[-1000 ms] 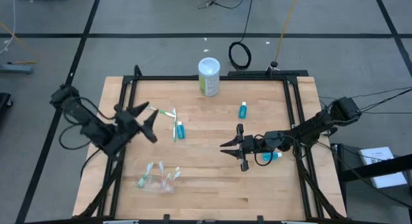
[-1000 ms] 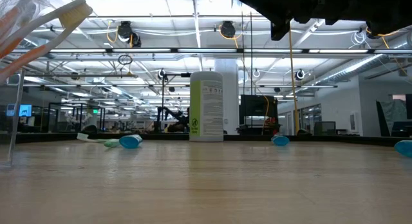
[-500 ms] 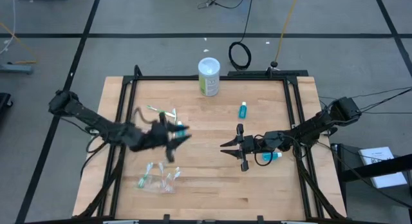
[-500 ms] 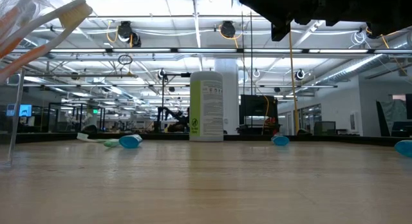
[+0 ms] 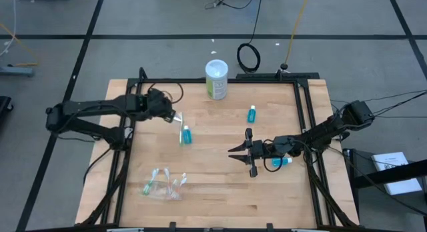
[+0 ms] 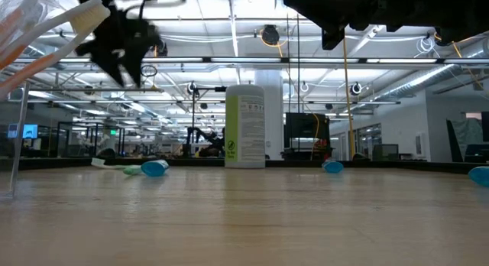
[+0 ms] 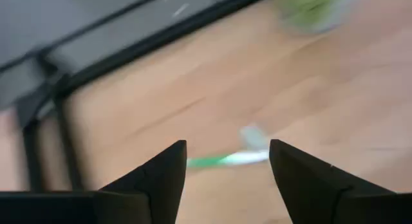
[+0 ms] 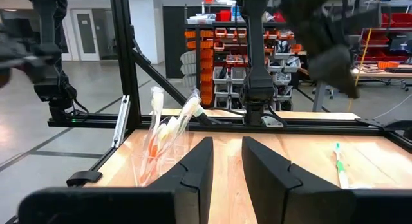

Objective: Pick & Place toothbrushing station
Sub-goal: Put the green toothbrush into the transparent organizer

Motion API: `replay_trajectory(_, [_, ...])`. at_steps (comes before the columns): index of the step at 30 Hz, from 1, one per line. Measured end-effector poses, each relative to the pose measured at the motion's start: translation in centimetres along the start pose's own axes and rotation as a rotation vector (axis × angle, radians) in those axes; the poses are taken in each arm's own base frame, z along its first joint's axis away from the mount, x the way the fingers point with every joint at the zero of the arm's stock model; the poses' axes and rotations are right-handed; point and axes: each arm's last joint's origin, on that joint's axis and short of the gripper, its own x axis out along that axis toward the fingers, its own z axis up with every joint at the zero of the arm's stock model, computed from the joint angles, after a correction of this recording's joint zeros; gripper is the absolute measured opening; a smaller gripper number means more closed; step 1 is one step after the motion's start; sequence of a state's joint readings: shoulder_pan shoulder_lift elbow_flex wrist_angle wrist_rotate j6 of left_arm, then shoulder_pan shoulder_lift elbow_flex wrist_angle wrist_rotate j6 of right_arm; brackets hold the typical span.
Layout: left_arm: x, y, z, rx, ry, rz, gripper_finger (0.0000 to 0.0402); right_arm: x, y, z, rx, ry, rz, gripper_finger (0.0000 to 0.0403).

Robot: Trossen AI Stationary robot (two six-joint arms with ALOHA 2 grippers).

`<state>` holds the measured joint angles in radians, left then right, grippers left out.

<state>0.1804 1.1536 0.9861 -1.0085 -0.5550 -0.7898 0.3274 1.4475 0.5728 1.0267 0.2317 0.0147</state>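
Note:
My left gripper [image 5: 171, 116] is open and hovers over loose white and green toothbrushes [image 5: 180, 125] lying flat at the table's far left; one green and white brush [image 7: 226, 159] shows between its fingers, apart from them. A teal tube [image 5: 187, 135] lies beside the brushes. A clear cup [image 5: 163, 185] holding several toothbrushes stands near the front left and shows in the right wrist view [image 8: 159, 150]. My right gripper [image 5: 231, 152] waits right of centre, its fingers a narrow gap apart and empty, with a second teal tube [image 5: 281, 162] behind it. A third tube [image 5: 251, 114] lies farther back.
A tall white and green canister [image 5: 216, 79] stands at the far edge's middle and shows in the low view [image 6: 244, 125]. Black frame rails [image 5: 127, 145] run along the table's left and right sides. Bare wood lies between the cup and my right gripper.
My left gripper has swung fast, first toward the table's right and near edge, then back toward the far edge, and now hangs over the loose toothbrushes. It has come into the low view at upper left. My right arm has kept still.

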Motion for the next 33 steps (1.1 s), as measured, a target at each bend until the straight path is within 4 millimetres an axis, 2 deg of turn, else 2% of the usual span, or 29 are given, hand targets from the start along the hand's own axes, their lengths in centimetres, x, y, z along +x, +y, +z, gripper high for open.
replay_trajectory(5, [3.3,2.7,-1.8,-0.115,0.131,0.153,0.0236,0.0,0.0,0.0,0.000,0.000,-0.002,0.0073])
replay_trajectory(12, [7.2,4.1,-3.9,-0.260,0.215,0.106,0.0237,0.0,0.0,0.0,0.003,0.000,-0.002,0.0073])
replay_trajectory(21, [9.6,5.5,-5.0,-0.433,0.194,0.148,0.0237,0.0,0.0,0.0,0.010,0.000,-0.002,0.0073])
replay_trajectory(25, [10.7,5.6,-5.7,-0.465,0.176,0.090,0.0237,0.0,0.0,0.0,0.009,0.000,-0.002,0.0073])
replay_trajectory(33, [12.1,6.3,-7.1,-0.519,0.216,0.130,0.0237,0.0,0.0,0.0,0.007,0.000,-0.002,0.0073])
